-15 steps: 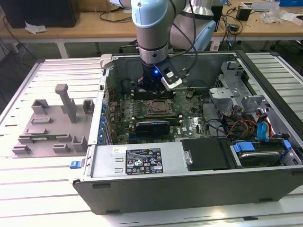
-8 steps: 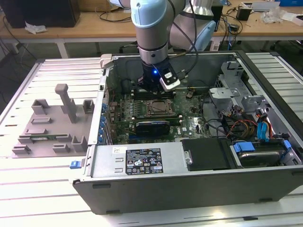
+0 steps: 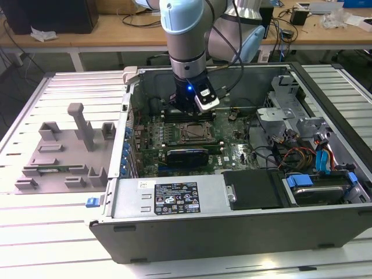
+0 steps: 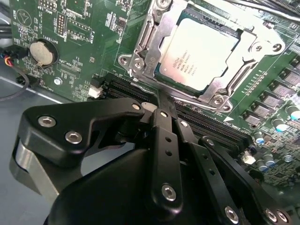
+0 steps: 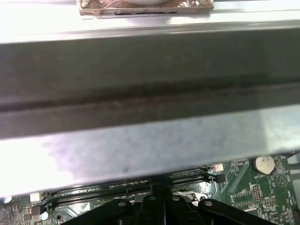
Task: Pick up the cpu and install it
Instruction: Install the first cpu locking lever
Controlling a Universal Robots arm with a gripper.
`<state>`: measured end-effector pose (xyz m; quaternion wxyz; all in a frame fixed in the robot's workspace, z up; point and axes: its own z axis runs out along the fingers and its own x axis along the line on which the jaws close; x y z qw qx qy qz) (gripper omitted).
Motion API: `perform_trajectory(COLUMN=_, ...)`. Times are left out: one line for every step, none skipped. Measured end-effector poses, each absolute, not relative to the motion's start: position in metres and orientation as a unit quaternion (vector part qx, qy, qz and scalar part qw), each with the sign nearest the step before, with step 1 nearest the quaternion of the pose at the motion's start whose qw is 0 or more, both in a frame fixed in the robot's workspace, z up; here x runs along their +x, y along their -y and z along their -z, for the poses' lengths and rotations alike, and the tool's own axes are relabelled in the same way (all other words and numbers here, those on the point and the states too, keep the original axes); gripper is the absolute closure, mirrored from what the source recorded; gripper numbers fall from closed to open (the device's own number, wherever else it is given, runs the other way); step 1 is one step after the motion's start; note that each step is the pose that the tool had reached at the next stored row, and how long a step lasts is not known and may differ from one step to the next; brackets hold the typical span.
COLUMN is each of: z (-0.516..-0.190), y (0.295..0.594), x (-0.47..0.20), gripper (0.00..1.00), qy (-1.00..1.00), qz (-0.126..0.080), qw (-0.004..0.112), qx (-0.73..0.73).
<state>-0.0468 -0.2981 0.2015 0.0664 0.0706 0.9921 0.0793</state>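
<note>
Tool [image 4: 163, 104], fingers pressed together, grips nothing. The cpu [image 4: 201, 54] lies seated in the socket [image 4: 144, 43] just beyond its tips.

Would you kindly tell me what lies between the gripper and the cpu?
In the second wrist view, black memory slots and the edge of the socket's metal frame lie between the gripper and the cpu.
</note>
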Motion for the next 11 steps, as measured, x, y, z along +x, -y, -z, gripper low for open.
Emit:
perform_trajectory(z=-0.2012, y=0.2981, x=-0.0468, gripper=0.89, qy=-0.992, qz=-0.079, qw=0.067, qx=0.074)
perform_trajectory(z=-0.201, y=0.2981, x=-0.0469, gripper=0.89, qy=-0.992, qz=-0.079, qw=0.067, qx=0.079)
perform_trajectory(z=-0.2008, y=0.298, x=-0.0469, gripper=0.89, qy=-0.991, qz=-0.078, qw=0.067, qx=0.083)
perform_trajectory(z=-0.2006, y=0.298, x=-0.0469, gripper=0.89, qy=-0.991, qz=-0.078, qw=0.068, qx=0.089)
perform_trajectory(z=-0.2004, y=0.2979, x=-0.0469, gripper=0.89, qy=-0.99, qz=-0.078, qw=0.068, qx=0.093)
perform_trajectory(z=-0.2001, y=0.2978, x=-0.0469, gripper=0.89, qy=-0.99, qz=-0.077, qw=0.069, qx=0.101)
perform_trajectory(z=-0.2, y=0.2977, x=-0.0469, gripper=0.89, qy=-0.989, qz=-0.077, qw=0.069, qx=0.105)
perform_trajectory(z=-0.2, y=0.2974, x=-0.0469, gripper=0.89, qy=-0.989, qz=-0.077, qw=0.069, qx=0.107)
perform_trajectory(z=-0.2, y=0.2973, x=-0.0469, gripper=0.89, qy=-0.989, qz=-0.077, qw=0.069, qx=0.108)
perform_trajectory(z=-0.2, y=0.2973, x=-0.0468, gripper=0.89, qy=-0.989, qz=-0.077, qw=0.069, qx=0.108)
perform_trajectory(z=-0.2, y=0.2972, x=-0.0468, gripper=0.89, qy=-0.989, qz=-0.077, qw=0.069, qx=0.109)
